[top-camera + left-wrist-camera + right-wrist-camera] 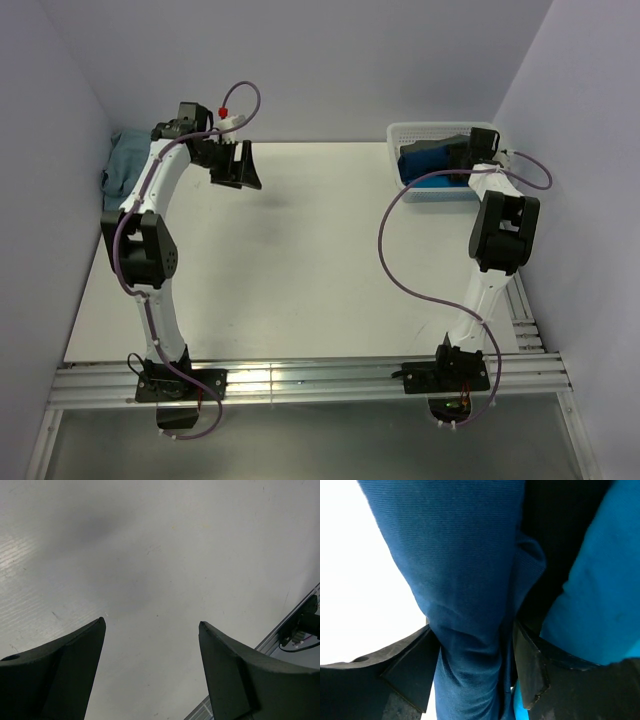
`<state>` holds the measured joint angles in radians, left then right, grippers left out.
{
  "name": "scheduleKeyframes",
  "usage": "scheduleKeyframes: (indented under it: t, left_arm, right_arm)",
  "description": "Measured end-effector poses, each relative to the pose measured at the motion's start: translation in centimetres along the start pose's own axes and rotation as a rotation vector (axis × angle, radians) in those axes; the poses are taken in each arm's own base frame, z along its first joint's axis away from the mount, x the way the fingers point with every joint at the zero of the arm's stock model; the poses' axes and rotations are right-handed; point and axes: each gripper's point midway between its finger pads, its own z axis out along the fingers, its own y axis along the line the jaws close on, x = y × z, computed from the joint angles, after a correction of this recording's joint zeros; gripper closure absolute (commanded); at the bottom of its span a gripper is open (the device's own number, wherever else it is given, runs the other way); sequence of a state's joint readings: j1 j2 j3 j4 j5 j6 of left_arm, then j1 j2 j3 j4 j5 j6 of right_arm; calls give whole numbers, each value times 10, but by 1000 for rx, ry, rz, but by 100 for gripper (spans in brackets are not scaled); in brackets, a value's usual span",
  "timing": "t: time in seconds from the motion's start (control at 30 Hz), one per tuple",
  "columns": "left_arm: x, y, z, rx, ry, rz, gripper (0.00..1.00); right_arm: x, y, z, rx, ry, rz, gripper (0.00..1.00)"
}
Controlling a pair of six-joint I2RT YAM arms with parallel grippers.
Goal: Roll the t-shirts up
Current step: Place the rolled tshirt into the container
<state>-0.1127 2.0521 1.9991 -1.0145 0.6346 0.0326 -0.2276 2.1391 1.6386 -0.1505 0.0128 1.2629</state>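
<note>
My right gripper (475, 630) is down in the white lattice basket (400, 135) at the back right. It is partly open around a fold of a dark navy t-shirt (465, 570), which bunches between its two fingers. A bright blue t-shirt (600, 590) lies beside it, and both show in the top view (425, 165). A pale teal t-shirt (122, 160) lies at the back left edge of the table. My left gripper (240, 165) is open and empty, held above bare white table (160, 555) near the back left.
Walls close in the table on the left, back and right. An aluminium rail frame (310, 380) runs along the near edge, holding both arm bases. Purple cables (400, 260) loop beside each arm.
</note>
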Motion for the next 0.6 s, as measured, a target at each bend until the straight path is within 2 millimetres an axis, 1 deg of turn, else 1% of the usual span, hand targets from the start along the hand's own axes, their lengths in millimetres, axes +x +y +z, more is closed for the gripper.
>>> scheduleKeyframes:
  t: [0.03,0.07,0.1,0.37,0.6]
  left_arm:
    - [-1,0,0,1,-1,1,19]
    - [-1,0,1,2,-1,1,19]
    - [-1,0,1,3,0,0,19]
    - [1,3,8,17,15,-12,19]
    - [1,3,10,24,17,-14,20]
  right_arm:
    - [0,-1,0,2,4,-1,32]
    - [1,-1,0,4,10,-1,27]
    - [2,-2,-1,8,15,-2,26]
    - [5,-6,-5,21,41,-5,25]
    - [7,-2,-21,18,61,-4,25]
